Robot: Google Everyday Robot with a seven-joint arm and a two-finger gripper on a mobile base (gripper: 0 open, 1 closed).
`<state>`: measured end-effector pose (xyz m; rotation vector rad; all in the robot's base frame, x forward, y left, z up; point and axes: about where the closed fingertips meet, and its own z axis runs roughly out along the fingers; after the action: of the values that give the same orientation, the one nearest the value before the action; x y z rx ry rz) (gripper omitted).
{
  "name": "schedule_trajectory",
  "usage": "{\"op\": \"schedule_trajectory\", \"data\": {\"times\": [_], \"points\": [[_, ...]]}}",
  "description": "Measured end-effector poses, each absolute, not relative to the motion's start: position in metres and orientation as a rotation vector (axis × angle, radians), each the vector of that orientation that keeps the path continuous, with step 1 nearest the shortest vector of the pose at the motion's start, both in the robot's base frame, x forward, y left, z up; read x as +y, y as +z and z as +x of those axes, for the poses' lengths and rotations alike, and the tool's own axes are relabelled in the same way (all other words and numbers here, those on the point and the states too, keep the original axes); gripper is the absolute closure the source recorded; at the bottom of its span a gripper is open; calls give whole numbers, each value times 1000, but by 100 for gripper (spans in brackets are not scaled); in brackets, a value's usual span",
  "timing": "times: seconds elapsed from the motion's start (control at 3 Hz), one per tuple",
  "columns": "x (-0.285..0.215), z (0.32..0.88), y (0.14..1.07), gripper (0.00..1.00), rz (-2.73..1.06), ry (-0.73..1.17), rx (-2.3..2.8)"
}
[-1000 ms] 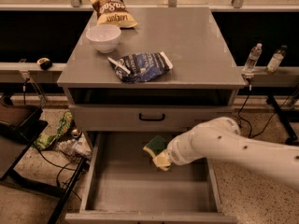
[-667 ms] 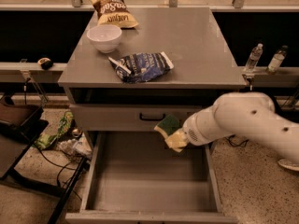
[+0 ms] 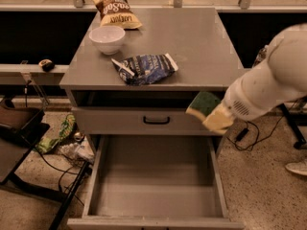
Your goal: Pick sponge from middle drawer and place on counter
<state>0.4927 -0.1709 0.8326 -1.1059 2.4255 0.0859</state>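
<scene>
The sponge (image 3: 203,103), green face over yellow foam, hangs in the air in front of the cabinet's right front corner, above the right side of the open middle drawer (image 3: 153,188) and just below the level of the counter (image 3: 196,37). My gripper (image 3: 212,115) is at the end of the white arm (image 3: 264,87) coming in from the right and is shut on the sponge; a tan finger shows in front of the sponge. The drawer floor is bare.
On the counter lie a white bowl (image 3: 107,38), a blue foil snack bag (image 3: 144,68) and a chip bag (image 3: 115,4). A shallower drawer front with a black handle (image 3: 156,120) sits above the open drawer. Cables and clutter (image 3: 62,140) lie on the floor at left.
My gripper has lifted the sponge out of the drawer, up and to the right, to just below the counter's front edge.
</scene>
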Motion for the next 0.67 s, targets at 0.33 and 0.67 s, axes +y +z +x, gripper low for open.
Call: {"op": "schedule_trajectory", "data": {"times": [0.33, 0.67], "points": [[-183, 508, 864, 100, -1076, 4, 2449], [-186, 555, 883, 100, -956, -64, 2437]]}}
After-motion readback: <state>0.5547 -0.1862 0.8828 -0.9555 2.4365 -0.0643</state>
